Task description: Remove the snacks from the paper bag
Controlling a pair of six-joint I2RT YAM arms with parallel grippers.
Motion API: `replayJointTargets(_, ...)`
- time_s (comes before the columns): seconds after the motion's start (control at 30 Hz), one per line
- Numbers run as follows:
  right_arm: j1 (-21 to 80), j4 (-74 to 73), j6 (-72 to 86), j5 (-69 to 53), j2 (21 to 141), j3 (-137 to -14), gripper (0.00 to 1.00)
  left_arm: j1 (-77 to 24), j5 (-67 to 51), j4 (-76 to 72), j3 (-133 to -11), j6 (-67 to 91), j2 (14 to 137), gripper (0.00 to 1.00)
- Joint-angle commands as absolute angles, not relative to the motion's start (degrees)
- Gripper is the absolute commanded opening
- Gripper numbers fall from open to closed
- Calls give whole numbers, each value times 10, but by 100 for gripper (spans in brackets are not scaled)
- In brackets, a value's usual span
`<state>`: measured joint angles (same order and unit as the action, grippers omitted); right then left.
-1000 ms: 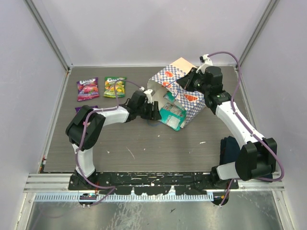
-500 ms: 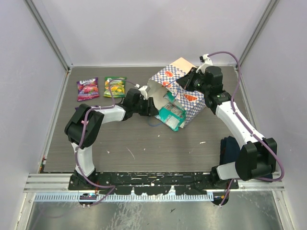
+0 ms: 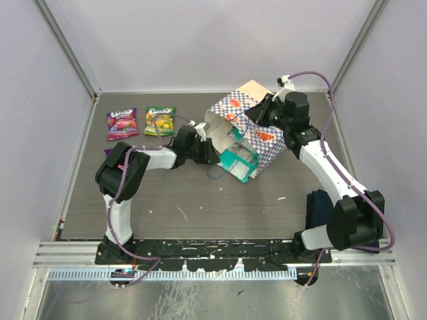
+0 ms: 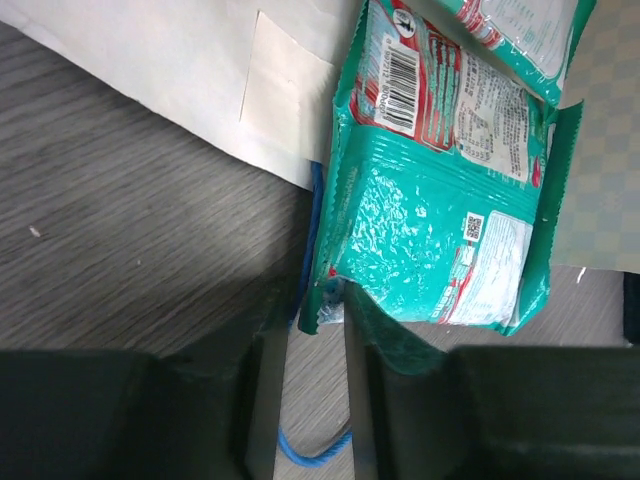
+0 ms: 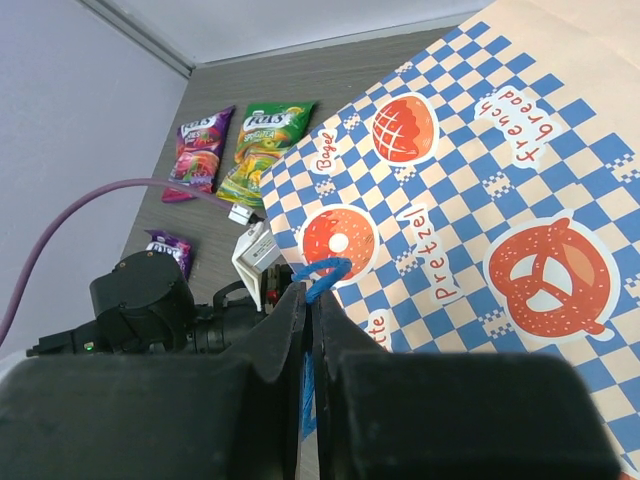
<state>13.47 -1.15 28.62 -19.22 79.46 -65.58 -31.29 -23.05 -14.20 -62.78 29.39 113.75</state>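
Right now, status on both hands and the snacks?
Left hand open, straddling corner of teal packet at paper bag mouth. Right hand shut on blue cord handle. Purple packet, green packet already out.

A purple packet (image 5: 166, 246) lies half hidden behind the left arm (image 5: 140, 300).

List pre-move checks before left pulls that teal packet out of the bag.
1. Teal packet corner between left fingers: ok.
2. Left fingers closed on it: not ok, gap visible.
3. Blue cord clear of left fingers: not ok, it runs between them.
4. Right fingers holding paper bag by handle loop: ok.
5. Other teal packet overlapping this one won't drag along: cannot tell.
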Motion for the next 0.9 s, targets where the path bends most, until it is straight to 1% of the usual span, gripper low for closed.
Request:
replayJointTargets(0.0,132,24,283,-196,795,-662,1,-311,-267,-187,-644,311,1149,20)
replayJointTargets(0.03,132,25,283,-196,795,-662,1,-311,-271,-184,-645,310,1148,9)
replayJointTargets(0.07,132,24,283,-196,795,-662,1,-311,-273,-178,-649,309,1145,1)
replayJointTargets(0.1,132,25,282,-196,795,-662,1,-312,-275,-170,-651,308,1139,0)
replayJointTargets(0.23,132,23,282,-195,793,-663,1,-311,-258,-128,-650,290,1084,0)
replayJointTargets(0.37,131,24,282,-195,792,-664,1,-311,-204,-44,-640,241,998,0)
replayJointTargets(0.53,131,30,289,-201,796,-665,1,-311,-98,37,-602,193,869,0)
replayJointTargets(0.67,132,35,296,-211,798,-664,1,-310,30,109,-585,160,775,0)
replayJointTargets(0.87,132,36,302,-214,793,-664,1,-308,137,176,-585,91,675,0)
